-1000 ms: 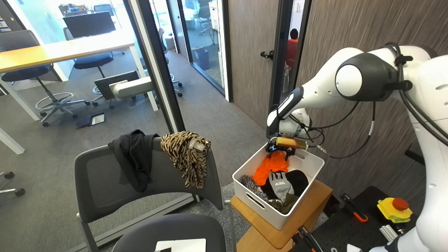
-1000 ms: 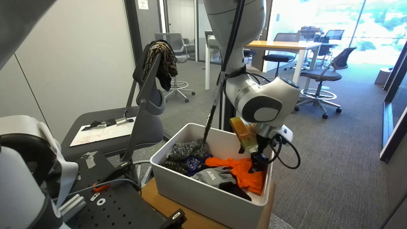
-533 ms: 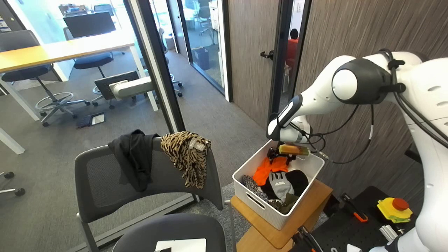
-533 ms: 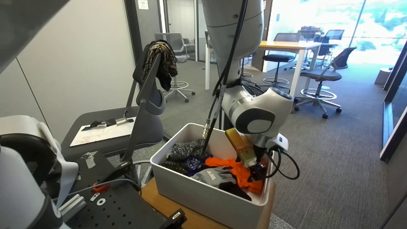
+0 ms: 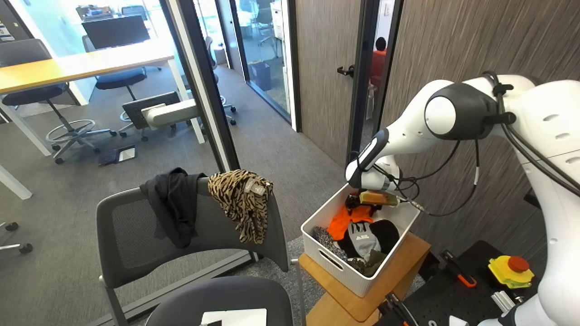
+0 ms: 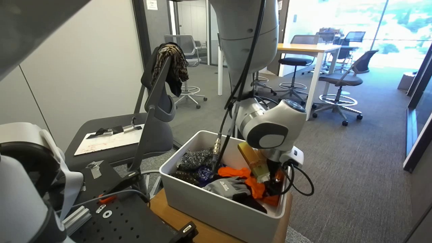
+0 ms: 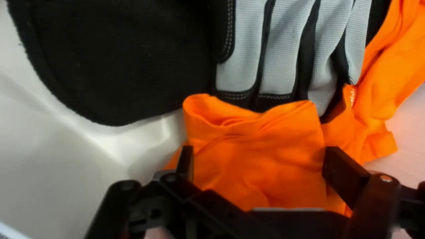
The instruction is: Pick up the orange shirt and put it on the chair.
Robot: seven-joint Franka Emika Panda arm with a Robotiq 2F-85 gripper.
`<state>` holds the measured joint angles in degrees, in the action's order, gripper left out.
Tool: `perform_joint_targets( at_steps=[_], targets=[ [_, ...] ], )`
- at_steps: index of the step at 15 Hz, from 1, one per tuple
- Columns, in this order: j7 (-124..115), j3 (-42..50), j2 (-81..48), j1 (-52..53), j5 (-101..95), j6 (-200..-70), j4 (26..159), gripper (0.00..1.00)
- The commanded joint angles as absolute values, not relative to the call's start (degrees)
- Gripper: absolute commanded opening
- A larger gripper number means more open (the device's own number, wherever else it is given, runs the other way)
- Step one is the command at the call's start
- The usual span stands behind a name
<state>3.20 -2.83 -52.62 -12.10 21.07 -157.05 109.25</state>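
The orange shirt (image 5: 342, 224) lies crumpled in a white bin (image 5: 335, 273); it also shows in an exterior view (image 6: 254, 185) and in the wrist view (image 7: 262, 159). My gripper (image 7: 259, 162) is open inside the bin, low over the shirt. Its two fingers stand wide apart with a bunched orange fold between them. The fingers are partly hidden in both exterior views. The grey chair (image 5: 129, 226) stands beside the bin; its backrest bears a black garment (image 5: 174, 206) and a leopard-print cloth (image 5: 242, 203). The chair also shows in an exterior view (image 6: 153, 138).
A grey and black glove (image 5: 364, 240), a black cloth (image 7: 116, 56) and a speckled cloth (image 6: 199, 158) share the bin. The bin stands on a wooden stand (image 5: 362, 308). A white board (image 6: 108, 141) lies on the chair seat. A cable (image 6: 224, 141) hangs into the bin.
My gripper has moved down into the bin, closer onto the orange shirt. The arm has lowered with it, and the hanging cable has shifted. The shirt and chair stay in place.
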Motion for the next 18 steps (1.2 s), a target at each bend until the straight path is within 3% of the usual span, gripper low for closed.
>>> perform_joint_targets(
  at_steps=[1,5,6,8,15,16,18],
  targets=[
    [1.8,-3.6,-55.1,-12.5,19.7,-157.5,106.9,1.00],
    [1.4,-3.5,-56.5,-12.4,19.5,-157.2,105.8,1.00],
    [1.3,-3.3,-56.8,-12.2,19.4,-157.3,105.6,0.75],
    [1.3,-3.4,-56.7,-12.3,19.3,-157.2,105.5,0.66],
    [1.0,-3.9,-54.8,-13.1,19.6,-156.5,106.7,0.12],
    [1.1,-4.0,-54.5,-13.3,19.7,-156.3,106.9,0.06],
    [1.9,-5.0,-53.5,-14.2,20.0,-156.1,107.8,0.04]
  ],
)
